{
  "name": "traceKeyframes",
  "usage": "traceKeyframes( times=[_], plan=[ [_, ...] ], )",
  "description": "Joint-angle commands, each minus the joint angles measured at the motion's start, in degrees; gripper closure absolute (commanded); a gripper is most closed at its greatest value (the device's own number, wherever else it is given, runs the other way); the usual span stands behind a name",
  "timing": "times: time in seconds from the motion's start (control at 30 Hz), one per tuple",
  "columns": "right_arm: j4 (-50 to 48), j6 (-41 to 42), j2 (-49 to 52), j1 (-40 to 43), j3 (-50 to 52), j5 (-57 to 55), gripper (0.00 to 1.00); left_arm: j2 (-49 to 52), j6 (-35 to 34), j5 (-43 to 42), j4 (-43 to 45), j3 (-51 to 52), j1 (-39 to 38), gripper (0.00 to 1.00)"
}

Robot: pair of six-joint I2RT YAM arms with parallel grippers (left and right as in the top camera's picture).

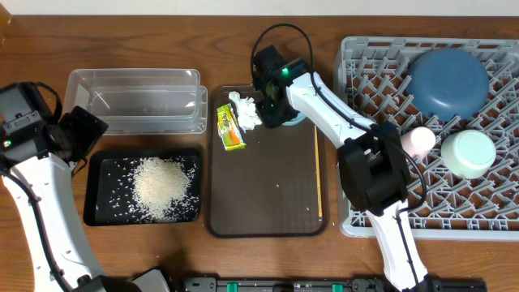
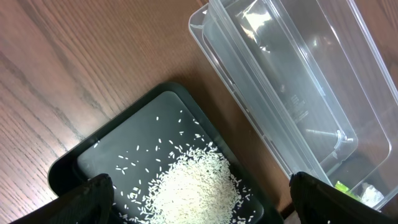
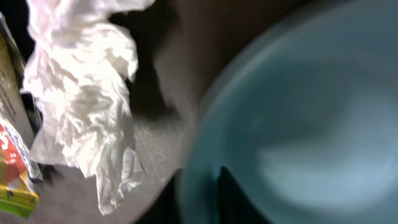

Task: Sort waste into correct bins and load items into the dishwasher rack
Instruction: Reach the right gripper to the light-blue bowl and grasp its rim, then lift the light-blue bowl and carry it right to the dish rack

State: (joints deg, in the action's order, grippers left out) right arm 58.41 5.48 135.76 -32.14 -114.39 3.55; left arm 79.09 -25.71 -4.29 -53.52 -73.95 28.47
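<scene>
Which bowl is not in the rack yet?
The small light-blue bowl, on the brown tray beside the tissue; the large blue bowl and the mint-green bowl sit in the rack.

1. left arm (image 1: 39, 203): white tubular links, black joint housings, black boxy wrist block.
2. left gripper (image 1: 85, 134): black body; fingers (image 2: 92, 198) matte black, blunt, with rounded edges.
3. right arm (image 1: 324, 105): smooth white shells; one bulky black joint housing (image 1: 371, 174); black wrist block carrying a small green light (image 1: 284, 73); thin black cable (image 1: 280, 31) in a loop above the wrist.
4. right gripper (image 1: 276, 113): black; its detail is blurred in the wrist view.
</scene>
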Motion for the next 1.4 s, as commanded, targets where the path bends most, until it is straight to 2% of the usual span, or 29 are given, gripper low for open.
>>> traceKeyframes(
  times=[0.0, 0.2, 0.43, 0.7, 0.97, 1.17, 1.27, 1.37],
  plan=[
    [1.62, 0.28, -0.81, -0.85, -2.34, -0.11, 0.99, 0.22, -0.33, 0.28, -0.02, 0.28, 0.24, 0.07],
    [4.70, 1.46, -5.77, -0.83, -4.66, -0.11, 0.99, 0.22, -0.33, 0.28, -0.02, 0.28, 0.24, 0.07],
    [8.76, 4.46, -18.60, 0.46, -4.66, -0.13, 0.99, 0.22, -0.33, 0.28, -0.04, 0.28, 0.24, 0.07],
    [16.76, 5.20, -34.75, 8.26, -4.66, -0.15, 0.99, 0.22, -0.33, 0.28, -0.02, 0.28, 0.24, 0.07],
    [24.50, 3.89, -41.68, 28.24, -4.63, 2.14, 0.99, 0.22, -0.33, 0.28, -0.04, 0.28, 0.24, 0.07],
    [22.99, -4.68, -41.40, 46.80, -2.97, 21.16, 0.99, 0.22, -0.33, 0.28, -0.02, 0.28, 0.24, 0.07],
    [19.21, -5.79, -41.24, 54.55, 0.24, 31.23, 0.99, 0.24, -0.33, 0.28, -0.02, 0.28, 0.24, 0.07],
    [11.50, -5.75, -41.24, 60.83, 5.90, 39.12, 0.99, 0.24, -0.33, 0.28, -0.04, 0.28, 0.24, 0.07]
  ],
)
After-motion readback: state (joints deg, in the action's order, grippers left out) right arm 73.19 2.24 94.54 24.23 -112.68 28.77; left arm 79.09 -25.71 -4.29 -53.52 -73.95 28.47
